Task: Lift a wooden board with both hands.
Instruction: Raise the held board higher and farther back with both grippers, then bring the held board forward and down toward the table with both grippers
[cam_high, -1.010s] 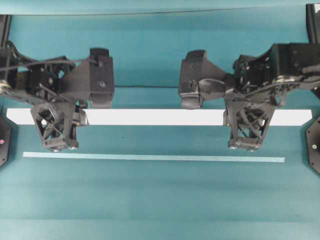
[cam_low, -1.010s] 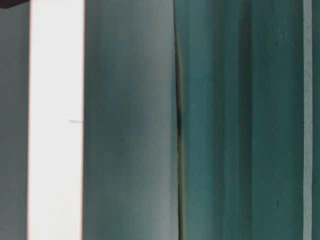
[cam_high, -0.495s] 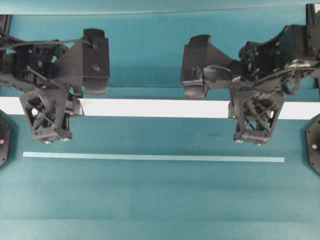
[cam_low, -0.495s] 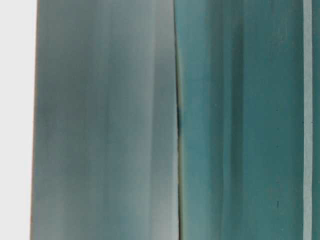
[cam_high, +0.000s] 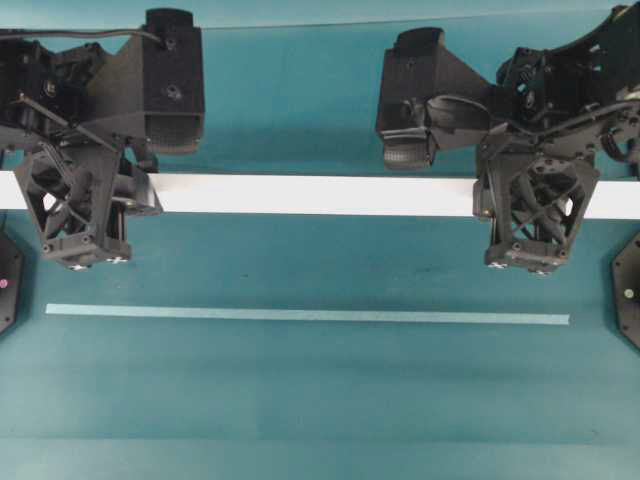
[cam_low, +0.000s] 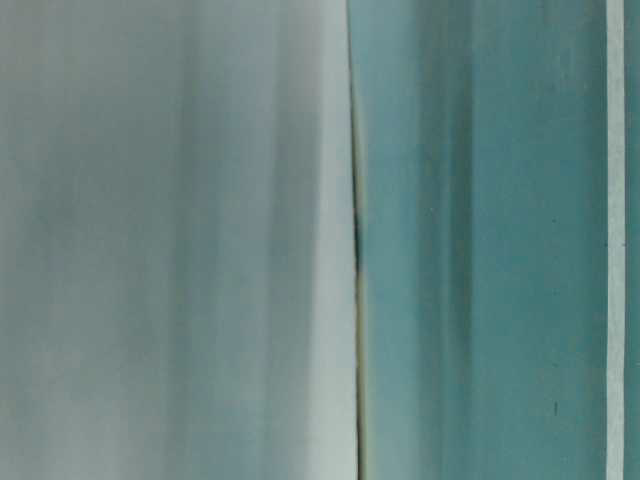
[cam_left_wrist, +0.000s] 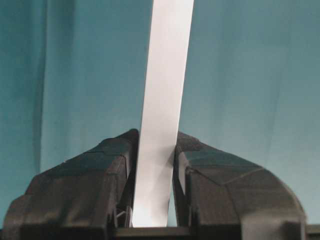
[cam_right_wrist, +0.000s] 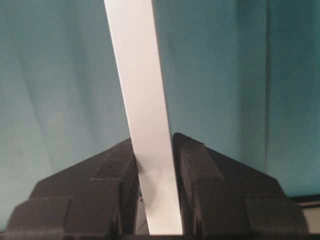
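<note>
The long flat white wooden board is held level above the teal table, pinched near each end by the black lattice-fingered left gripper and right gripper.

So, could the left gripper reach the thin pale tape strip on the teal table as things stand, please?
Probably not freely: the left gripper is shut on the long white wooden board, though nothing lies between it and the pale tape strip.

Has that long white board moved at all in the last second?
Yes. The wooden board now sits farther from the fixed tape strip, toward the overhead view's top.
</note>
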